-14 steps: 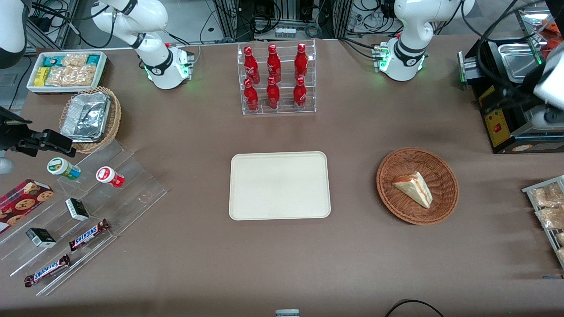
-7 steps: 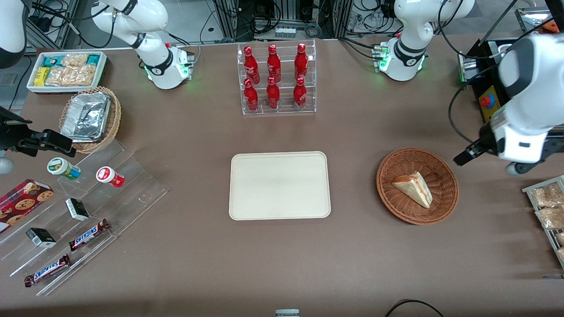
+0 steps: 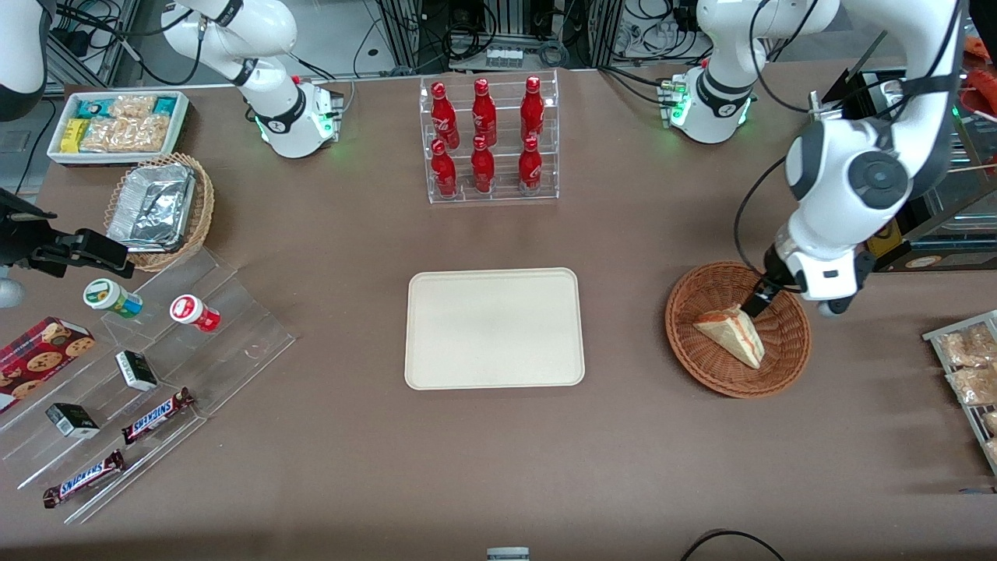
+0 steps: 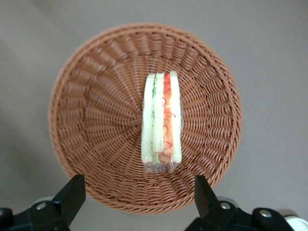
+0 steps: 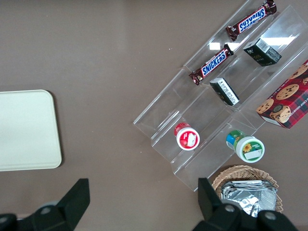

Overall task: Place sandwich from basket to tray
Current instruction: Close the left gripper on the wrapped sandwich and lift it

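Observation:
The sandwich [image 3: 732,333], a pale bread wedge with a red-orange and green filling stripe, lies in the reddish-brown wicker basket [image 3: 701,366]. My left gripper [image 3: 767,304] hangs above the basket, over the part of its rim farther from the front camera, close to the sandwich's upper corner. In the left wrist view the sandwich [image 4: 161,122] stands on edge in the middle of the basket [image 4: 96,96]. There the gripper [image 4: 137,185] is open, its black fingers wide apart with only basket weave between them. The cream-white tray [image 3: 494,327] lies flat beside the basket, toward the parked arm's end.
A clear rack of red bottles [image 3: 487,140] stands farther from the camera than the tray. A black machine [image 3: 919,234] and a wire rack of snack packets [image 3: 966,366] flank the basket at the working arm's end. An acrylic stepped shelf [image 3: 156,366] sits at the parked arm's end.
The left arm has swung in from the working arm's end of the table and come down over the basket. Sandwich, basket and tray have not moved.

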